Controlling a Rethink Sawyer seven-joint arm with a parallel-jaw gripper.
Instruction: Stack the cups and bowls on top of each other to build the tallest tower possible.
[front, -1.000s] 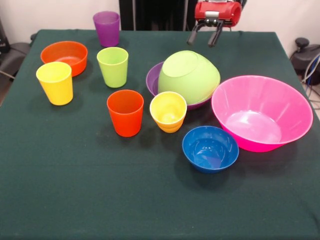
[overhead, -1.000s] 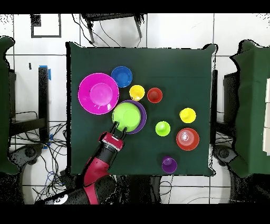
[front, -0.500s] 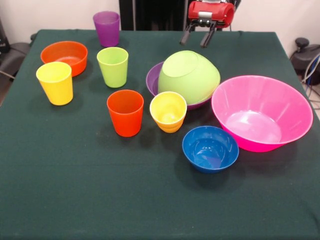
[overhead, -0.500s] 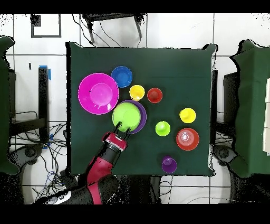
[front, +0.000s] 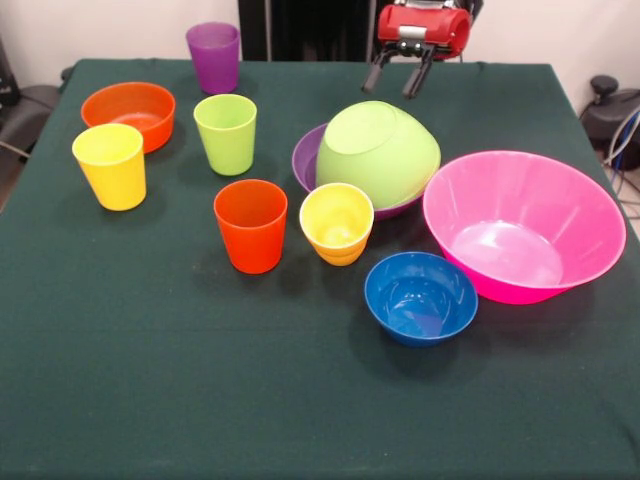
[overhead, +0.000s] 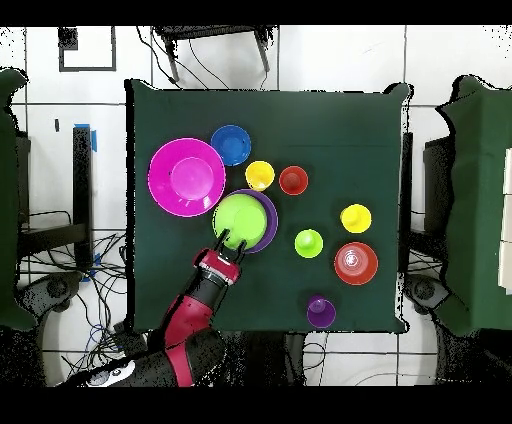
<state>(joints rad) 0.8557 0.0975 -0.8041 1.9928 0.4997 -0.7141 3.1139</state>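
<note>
My gripper (front: 393, 82) hangs open and empty above the table's far edge, just behind the lime green bowl (front: 378, 152), which lies tilted inside the purple bowl (front: 303, 160). In the overhead view the gripper (overhead: 233, 242) sits at the lime green bowl's (overhead: 238, 218) edge. The big pink bowl (front: 523, 225) stands to the right and the blue bowl (front: 420, 297) in front. An orange bowl (front: 128, 112) is far left. Four cups stand upright and apart: purple (front: 213, 57), lime green (front: 226, 133), yellow (front: 110, 165), orange-red (front: 250, 225); the yellow-orange (front: 337, 222) one is tilted at the purple bowl.
A dark green cloth (front: 200, 380) covers the table. Cables and chairs surround the table (overhead: 330, 110) on the floor.
The gripper has come down a little and shifted left in the front view, staying open. The cups and bowls have not moved.
</note>
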